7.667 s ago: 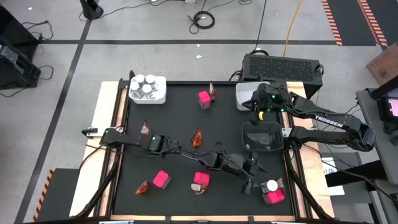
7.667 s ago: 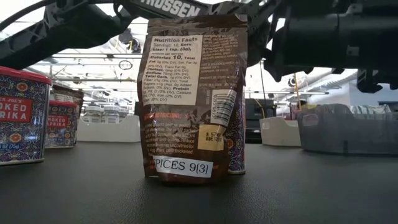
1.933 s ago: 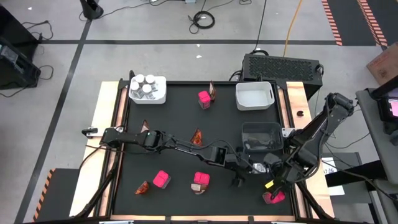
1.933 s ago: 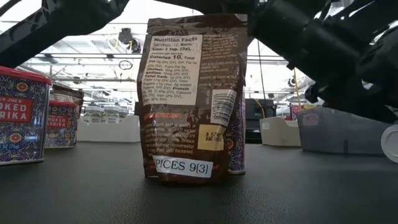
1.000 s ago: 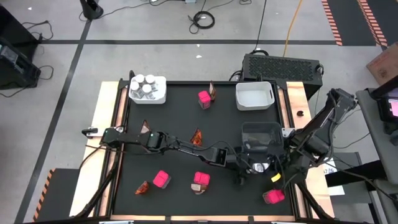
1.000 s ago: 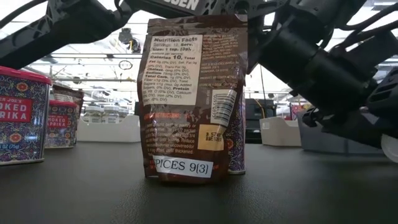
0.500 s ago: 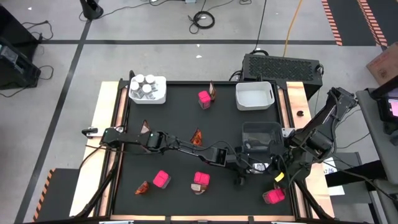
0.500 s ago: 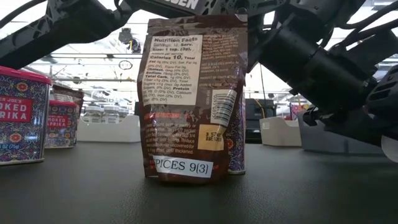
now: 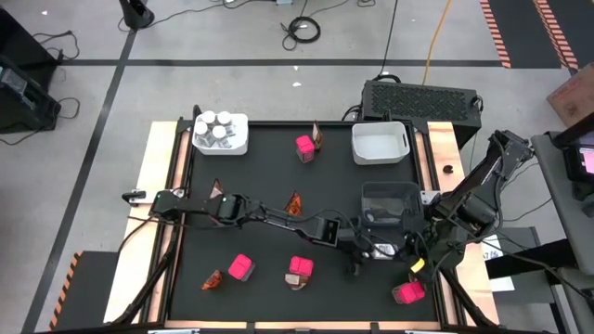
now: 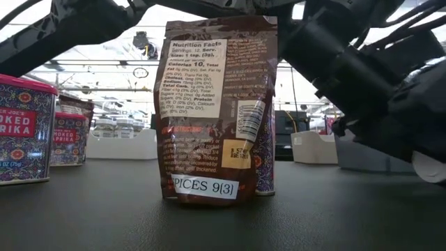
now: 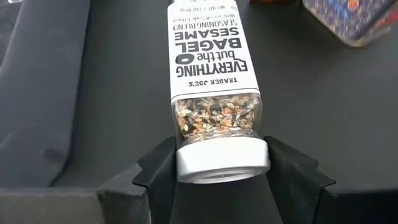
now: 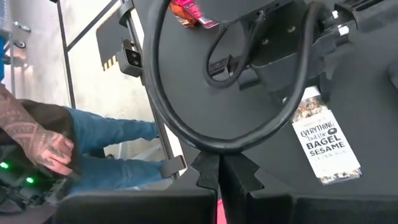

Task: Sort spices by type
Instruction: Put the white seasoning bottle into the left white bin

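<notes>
At near right, left gripper point(image 11: 222, 171) pinches a lying jar point(image 11: 214, 93) by its cap: grasp step, next lift to jar bin point(image 9: 221, 133).

Spices scattered on the dark mat

Clear white-capped jar point(image 11: 215, 93) lies on its side; pink boxes point(image 9: 239, 268) and orange-brown sachets point(image 9: 294, 205) spread around; four jars point(image 9: 216, 128) grouped together.

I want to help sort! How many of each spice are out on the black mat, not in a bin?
Pink boxes: 4
Brown sachets: 6
Clear jar: 1
Total: 11
</notes>
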### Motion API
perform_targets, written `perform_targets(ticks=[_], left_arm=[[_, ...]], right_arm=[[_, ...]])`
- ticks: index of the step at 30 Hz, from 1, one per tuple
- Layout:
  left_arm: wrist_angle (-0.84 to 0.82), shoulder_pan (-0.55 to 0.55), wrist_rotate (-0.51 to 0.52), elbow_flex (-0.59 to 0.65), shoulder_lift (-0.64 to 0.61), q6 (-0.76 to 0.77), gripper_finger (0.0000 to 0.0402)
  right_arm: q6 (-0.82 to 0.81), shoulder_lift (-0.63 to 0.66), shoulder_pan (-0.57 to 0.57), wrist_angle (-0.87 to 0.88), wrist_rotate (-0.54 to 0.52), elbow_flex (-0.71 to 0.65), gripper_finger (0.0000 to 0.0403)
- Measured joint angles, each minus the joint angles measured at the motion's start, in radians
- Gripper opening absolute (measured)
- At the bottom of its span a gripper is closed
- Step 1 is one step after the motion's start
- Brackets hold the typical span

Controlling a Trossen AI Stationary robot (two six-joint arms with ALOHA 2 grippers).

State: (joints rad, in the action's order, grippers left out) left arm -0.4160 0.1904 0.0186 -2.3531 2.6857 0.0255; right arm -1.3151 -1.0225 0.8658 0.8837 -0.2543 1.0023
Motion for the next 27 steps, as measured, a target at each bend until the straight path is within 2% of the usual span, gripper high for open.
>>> perform_targets(ticks=[10, 19, 23, 27], left_arm=[[-0.244, -0.054, -0.024, 0.000, -0.149, -0.106, 0.0206], [-0.519, -0.083, -0.035, -0.001, -0.342, -0.171, 0.0206], [-0.680, -0.102, -0.035, -0.002, -0.426, -0.168, 0.0206], [-0.764, -0.120, -0.054, -0.001, -0.490, -0.163, 0.0206]], right_arm=[[0.110, 0.021, 0.000, -0.022, -0.015, 0.000, 0.0000], [0.180, 0.102, 0.001, -0.021, -0.091, 0.000, 0.0000], [0.231, 0.111, 0.001, -0.021, -0.179, 0.000, 0.0000], [0.288, 0.095, -0.003, -0.021, -0.352, 0.000, 0.0000]])
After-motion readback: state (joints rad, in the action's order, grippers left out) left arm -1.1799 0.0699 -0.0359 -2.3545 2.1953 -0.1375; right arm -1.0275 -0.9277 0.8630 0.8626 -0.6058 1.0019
